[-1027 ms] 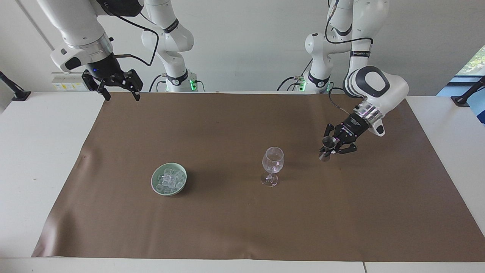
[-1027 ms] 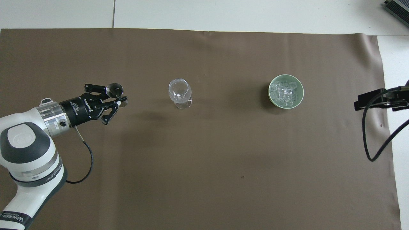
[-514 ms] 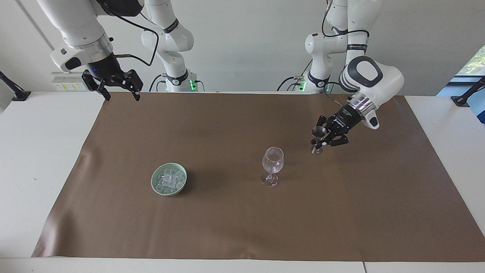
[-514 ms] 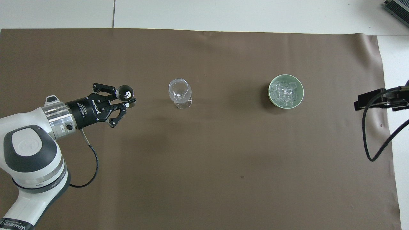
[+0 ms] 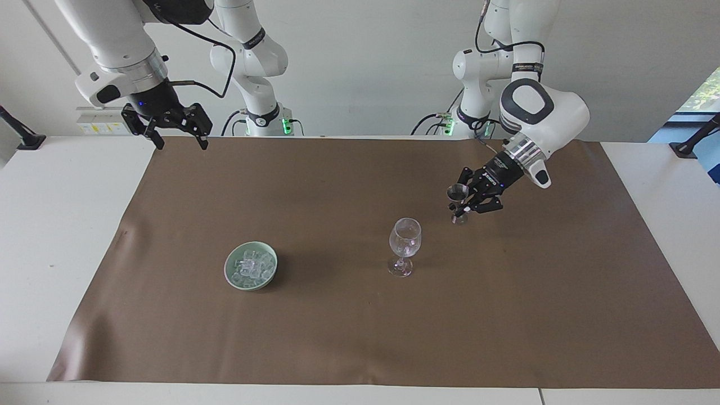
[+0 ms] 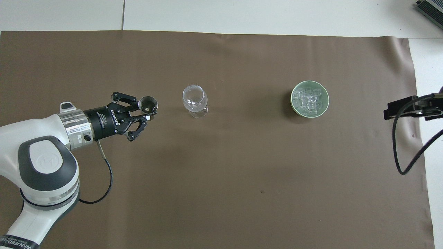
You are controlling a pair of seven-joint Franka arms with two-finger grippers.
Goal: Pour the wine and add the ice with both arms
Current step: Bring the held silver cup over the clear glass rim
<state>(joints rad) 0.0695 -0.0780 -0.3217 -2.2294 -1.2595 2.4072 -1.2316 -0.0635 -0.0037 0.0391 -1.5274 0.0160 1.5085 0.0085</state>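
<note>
Between left hand fingertips: upright jigger.

White table under a brown mat spanning most of its top, plain pale wall at 12 o'clock, window with green foliage at 3 o'clock, black clamp mounts at the table's corners, even daylight

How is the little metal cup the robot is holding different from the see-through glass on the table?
The small dark metal hourglass-shaped jigger is up in the air, pinched by the left gripper; the clear stemmed wine glass stands alone on the brown mat. The jigger is dark and shiny; the glass is see-through. The jigger looks shorter than the glass. Both are upright with open tops.
</note>
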